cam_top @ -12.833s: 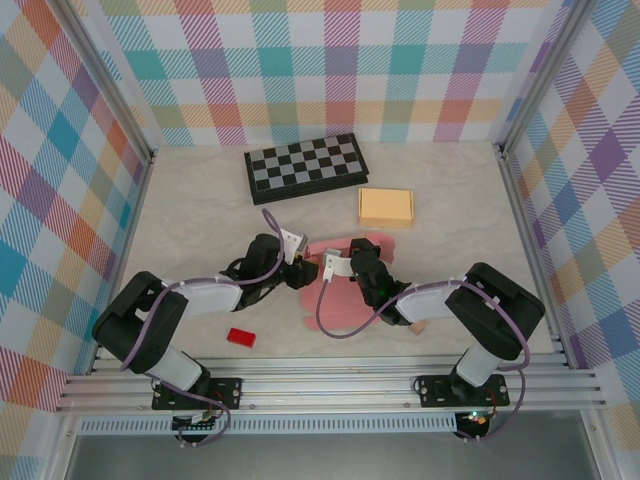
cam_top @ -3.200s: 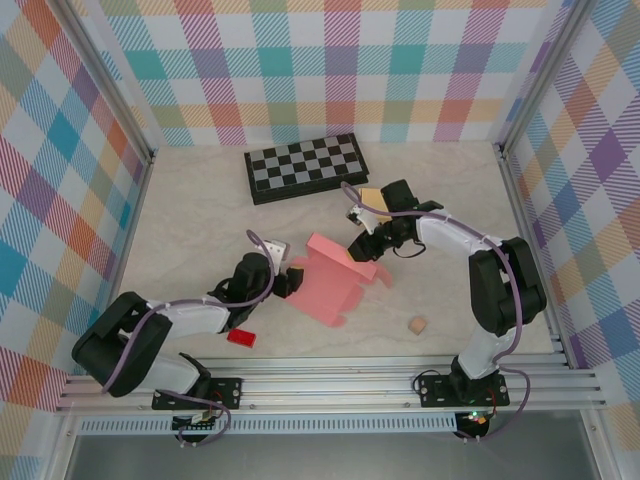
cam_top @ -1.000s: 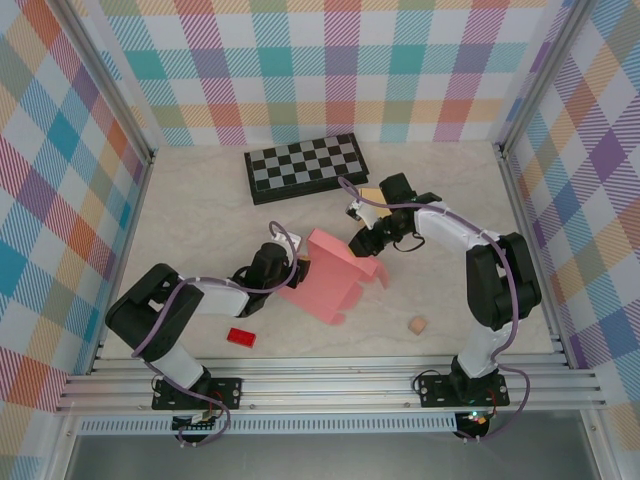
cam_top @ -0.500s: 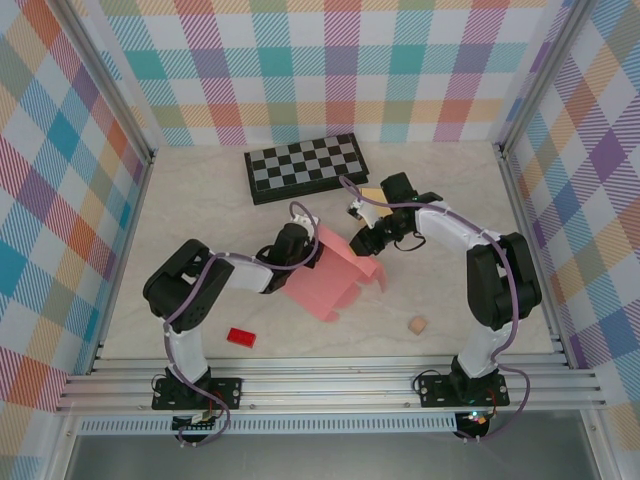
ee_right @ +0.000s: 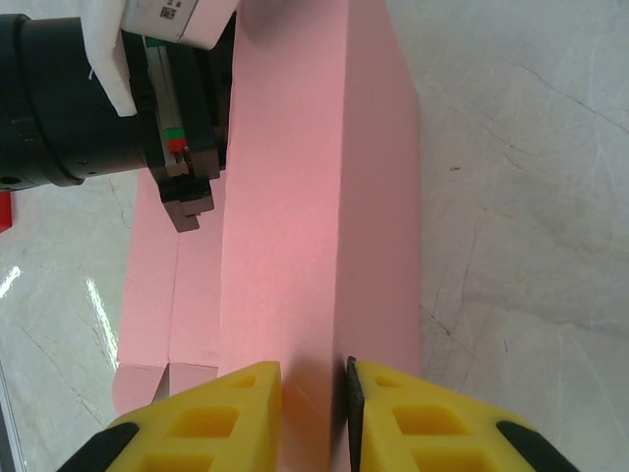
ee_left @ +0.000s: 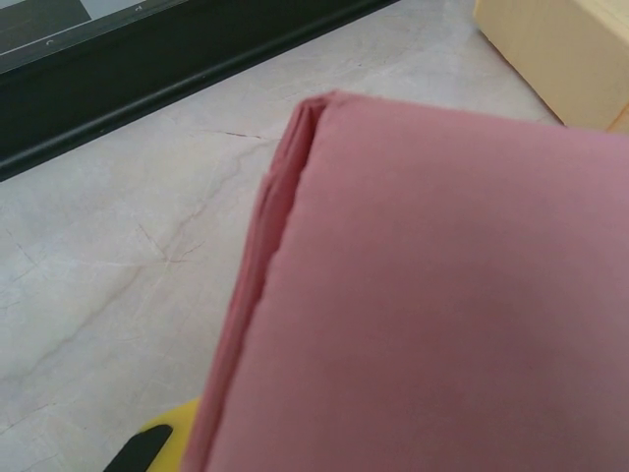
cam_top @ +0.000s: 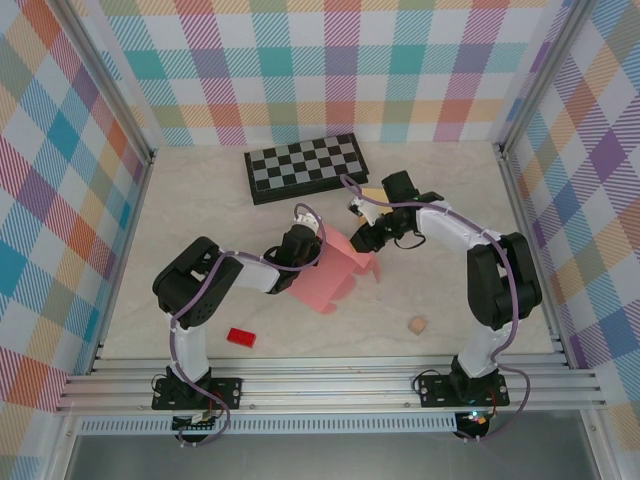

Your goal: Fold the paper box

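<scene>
Pink paper box (cam_top: 335,280) lay mid-table, in front of the folded chessboard (cam_top: 305,166) and just beside the yellow box (ee_left: 565,54).

Change over the last second: the left gripper (cam_top: 305,243) had moved a little way along the sheet's left side to its far-left part. The pink footprint seen from above had narrowed, and one panel now stood raised over the rest.

The right gripper (ee_right: 313,393) had not shifted. It was part open at the far-right end of the raised panel, paper between its yellow fingers (ee_right: 231,418).

From the right wrist, the left gripper (ee_right: 187,202) pressed against the panel's side. Its own camera showed pink card (ee_left: 442,295) and only a sliver of yellow finger, so I could not tell its gap.

Judgement: one wall was going up with a double layer at the crease. The fold was under way, with end flaps still flat on the table.
</scene>
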Available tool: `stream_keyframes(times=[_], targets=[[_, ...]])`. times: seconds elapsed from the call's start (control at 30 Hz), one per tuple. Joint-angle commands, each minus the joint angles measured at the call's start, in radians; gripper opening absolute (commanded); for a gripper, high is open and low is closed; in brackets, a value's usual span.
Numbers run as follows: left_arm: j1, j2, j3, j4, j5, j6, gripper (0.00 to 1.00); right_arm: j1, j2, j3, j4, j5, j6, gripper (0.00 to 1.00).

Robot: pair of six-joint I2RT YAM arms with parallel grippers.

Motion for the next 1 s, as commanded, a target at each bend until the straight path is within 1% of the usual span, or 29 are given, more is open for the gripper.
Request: stream_keyframes(times=[0.0,0.1,0.2,0.37,0.43,0.47,0.57,0.73,0.87,0.97], targets=[[0.019,0.03,-0.007,-0.042,-0.116,0.012,0.1,0.008,-0.014,-0.011,-0.068,-0.014,0.033,0.26],[0.015,0.022,-0.022,-0.037,-0.108,0.009,0.1,0.008,-0.042,-0.012,-0.028,-0.003,0.092,0.32],[0.01,0.014,-0.037,-0.034,-0.11,0.009,0.1,0.008,-0.08,-0.01,0.005,0.024,0.147,0.34],[0.0,0.002,-0.064,-0.038,-0.122,0.0,0.1,0.008,-0.138,0.026,-0.015,0.142,0.244,0.38],[-0.006,0.002,-0.068,-0.043,-0.128,-0.002,0.1,0.008,-0.149,0.052,-0.042,0.173,0.291,0.38],[-0.009,0.002,-0.069,-0.05,-0.131,-0.005,0.1,0.008,-0.15,0.072,-0.064,0.186,0.361,0.37],[-0.017,0.003,-0.062,-0.07,-0.151,-0.017,0.1,0.013,-0.159,0.102,-0.098,0.225,0.49,0.36],[-0.028,0.016,-0.041,-0.115,-0.175,-0.032,0.1,0.027,-0.197,0.052,-0.015,0.229,0.729,0.35],[-0.032,0.022,-0.038,-0.124,-0.174,-0.037,0.1,0.062,-0.188,0.016,0.059,0.238,0.841,0.34],[-0.033,0.026,-0.033,-0.136,-0.164,-0.04,0.09,0.066,-0.166,-0.026,0.137,0.216,0.913,0.33]])
